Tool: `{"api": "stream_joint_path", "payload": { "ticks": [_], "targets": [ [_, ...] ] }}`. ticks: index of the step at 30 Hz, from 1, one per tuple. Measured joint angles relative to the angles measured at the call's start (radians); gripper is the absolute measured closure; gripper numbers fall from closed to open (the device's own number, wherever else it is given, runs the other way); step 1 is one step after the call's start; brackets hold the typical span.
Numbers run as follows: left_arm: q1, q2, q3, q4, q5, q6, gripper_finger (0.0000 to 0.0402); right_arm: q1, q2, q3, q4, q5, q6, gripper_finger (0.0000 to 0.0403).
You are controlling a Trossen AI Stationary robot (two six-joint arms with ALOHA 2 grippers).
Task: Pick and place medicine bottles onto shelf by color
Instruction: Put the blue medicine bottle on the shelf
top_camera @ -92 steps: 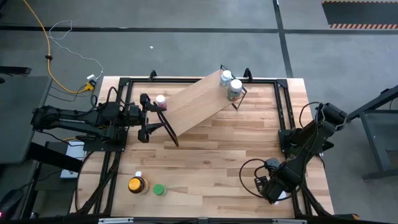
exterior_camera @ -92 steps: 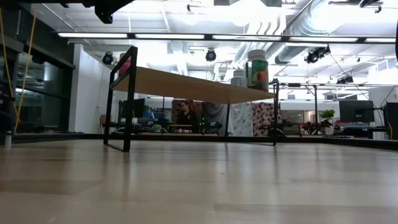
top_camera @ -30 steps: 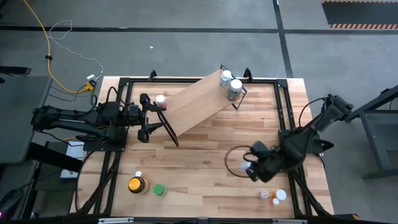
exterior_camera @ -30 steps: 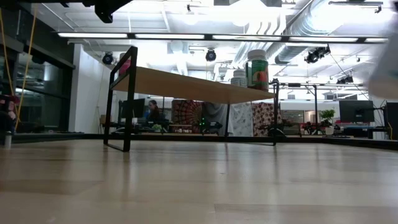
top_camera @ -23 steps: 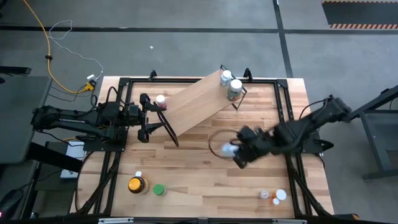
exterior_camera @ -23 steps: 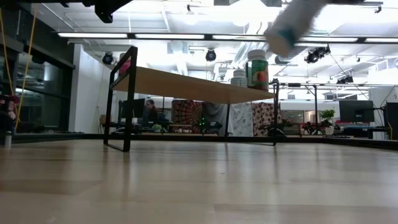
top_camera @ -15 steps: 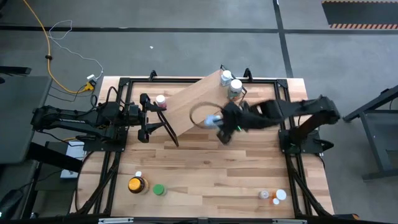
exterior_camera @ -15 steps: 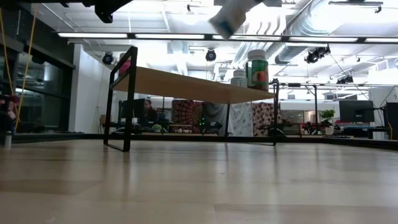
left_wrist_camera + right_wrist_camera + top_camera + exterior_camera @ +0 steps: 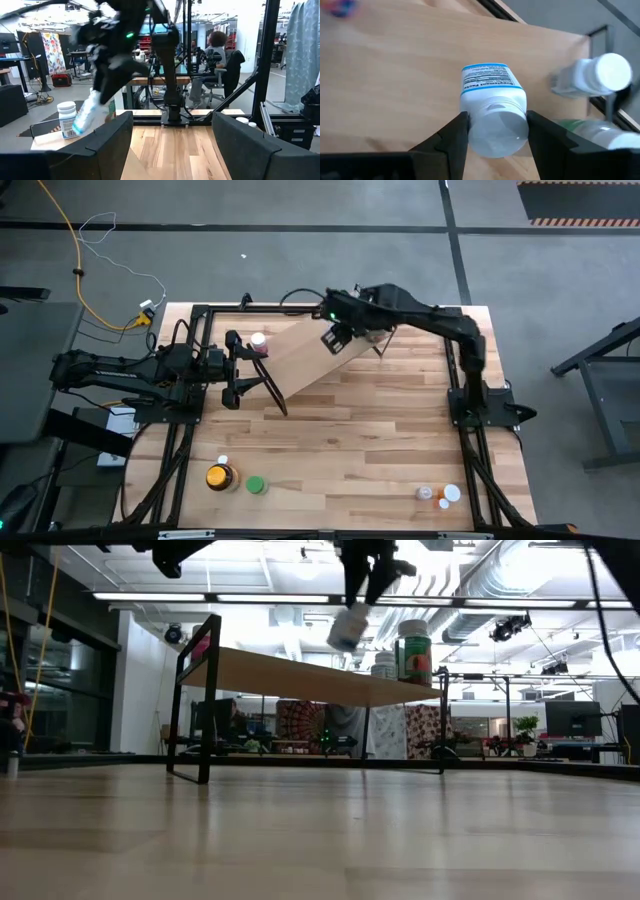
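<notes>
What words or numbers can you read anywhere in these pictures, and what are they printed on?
Only two words can be read.
White bottle held by the right gripper over the shelf: "Supplement Facts" on its blue-edged label, the other lines too blurred to read.
White bottle on the shelf: label too small.
Green-and-red labelled bottle: too small.

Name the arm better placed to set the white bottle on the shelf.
Right. Its gripper already grips the white bottle above the shelf, beside two standing bottles; the left gripper waits at the shelf's other end.

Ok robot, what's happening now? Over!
Right gripper shut on white bottle, tilted above shelf. Left gripper open, waiting at shelf's left end. Two bottles close beside drop spot.
</notes>
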Motion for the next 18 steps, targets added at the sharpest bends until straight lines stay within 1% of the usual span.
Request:
{"api": "stream_joint_path", "payload": {
  "ticks": [3,5,9,18],
  "targets": [
    [0.0,0.0,0.0,0.001,0.0,-0.014,0.0141,-0.051,0.06,0.049,-0.035,-0.007,-0.001,0.0236],
    [0.0,0.0,0.0,0.0,0.001,-0.015,0.0141,-0.081,0.074,0.034,-0.014,-0.019,-0.013,0.0236],
    [0.0,0.0,0.0,0.001,0.001,-0.015,0.0141,-0.127,0.092,0.014,-0.009,-0.085,-0.026,0.0235],
    [0.0,0.0,0.0,0.001,0.001,-0.015,0.0141,-0.147,0.098,0.013,-0.012,-0.095,-0.018,0.0235]
  ]
}}
